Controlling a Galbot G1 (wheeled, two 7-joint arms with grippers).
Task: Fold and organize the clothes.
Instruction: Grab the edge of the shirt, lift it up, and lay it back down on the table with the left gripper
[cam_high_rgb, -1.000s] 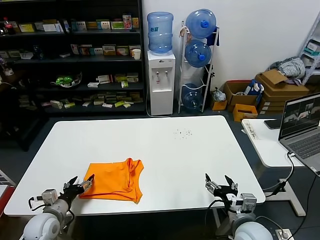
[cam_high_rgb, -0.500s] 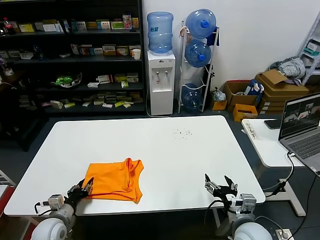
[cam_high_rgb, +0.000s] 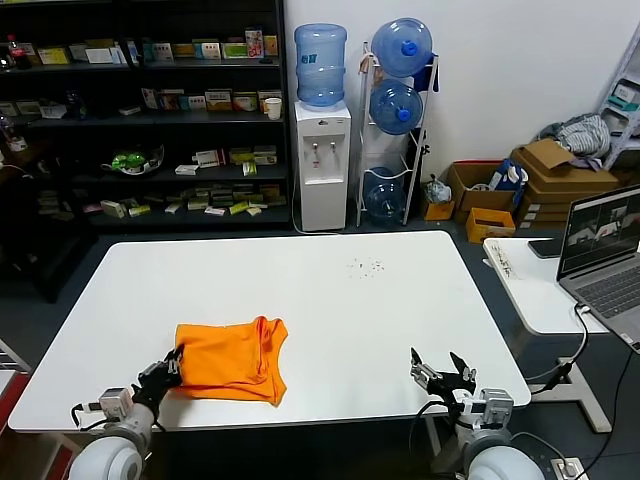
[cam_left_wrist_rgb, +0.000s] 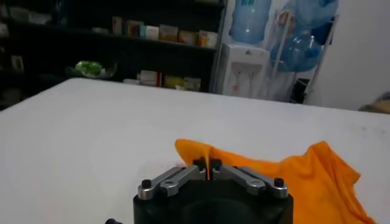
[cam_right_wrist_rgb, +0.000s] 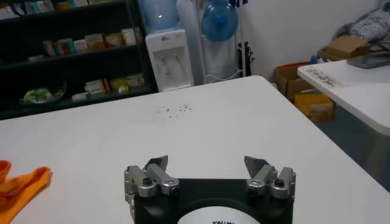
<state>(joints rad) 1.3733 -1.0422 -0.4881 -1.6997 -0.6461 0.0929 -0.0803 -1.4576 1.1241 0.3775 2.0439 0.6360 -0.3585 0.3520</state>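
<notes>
Fabric of bright orange lies on the white bench (cam_high_rgb: 330, 300): this is the T-shirt (cam_high_rgb: 232, 358), folded into a rough block with some wrinkles, at about 8 o'clock on the bench top when seen from the head camera, close to the near edge. Its collar part makes a small ridge toward 1 o'clock of the block. The lettering is not visible from any view.

The left end effector (cam_high_rgb: 171, 368) is at the 9 o'clock corner of the T-shirt, low over the bench near the front edge. In the left wrist view its fingers (cam_left_wrist_rgb: 183, 175) are pressed together, and a thin fold of the orange fabric stands up between the tips, so it is pinching the edge of the T-shirt (cam_left_wrist_rgb: 286, 176). The rest of the garment spreads flat on the bench behind the tips.

The right end effector (cam_high_rgb: 441, 371) waits at about 5 o'clock of the bench, near the front edge and well apart from the T-shirt. Its fingers (cam_right_wrist_rgb: 152, 173) are spread wide and hold nothing; the bench surface shows between them. In the right wrist view only a small orange part of the T-shirt (cam_right_wrist_rgb: 18, 185) is seen at the side.

Some small dark specks (cam_high_rgb: 365, 266) lie on the bench toward 1 o'clock. Behind the bench stand a water dispenser (cam_high_rgb: 322, 150) and dark shelves (cam_high_rgb: 140, 120); a laptop (cam_high_rgb: 600, 250) is on a side desk at 3 o'clock.
</notes>
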